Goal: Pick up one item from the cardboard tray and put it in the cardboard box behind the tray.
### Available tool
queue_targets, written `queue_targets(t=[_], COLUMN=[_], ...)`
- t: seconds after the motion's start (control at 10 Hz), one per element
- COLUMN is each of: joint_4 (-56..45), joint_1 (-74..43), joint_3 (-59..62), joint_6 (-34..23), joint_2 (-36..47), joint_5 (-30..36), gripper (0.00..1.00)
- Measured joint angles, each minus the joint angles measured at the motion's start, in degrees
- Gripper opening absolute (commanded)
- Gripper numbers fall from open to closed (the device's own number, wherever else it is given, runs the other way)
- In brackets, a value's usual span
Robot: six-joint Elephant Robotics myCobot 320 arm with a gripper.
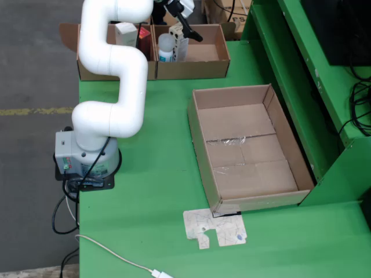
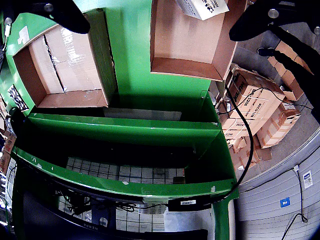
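- The tool (image 1: 184, 26) is over the right cardboard box (image 1: 203, 61) at the far edge of the green table (image 1: 156, 174) in the fixed view. It holds nothing; a white carton with dark print (image 1: 178, 35) stands in the box.
- In the riding view the two black fingers (image 2: 260, 22) stand wide apart at the top corners, and only a corner of the white carton (image 2: 202, 7) shows between them.
- The large cardboard tray (image 1: 249, 145) in the middle of the table shows no items in either view.
- Risk: if the carton is knocked by the tool, it may strike the white bottle (image 1: 166, 47) that stands in the same box, or lean on the box wall and fall outside.
- Risk: the black cable (image 2: 245, 125) hangs near the tool and could catch on the box edge when the arm (image 1: 113, 63) withdraws.
- Only the fixed view shows the arm, the bottle and the left box (image 1: 116, 69) with its goods. Only the riding view shows the bare box floor beside the carton, and the stacked cartons (image 2: 260, 115) on the floor beyond the table.
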Motion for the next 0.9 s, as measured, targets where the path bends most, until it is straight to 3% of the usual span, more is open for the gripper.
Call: queue_targets(t=[0.9], joint_4=[-12.0], joint_1=[-5.6], joint_3=[-0.1], joint_6=[-0.8], joint_2=[6.2], joint_5=[4.2], gripper=[1.0])
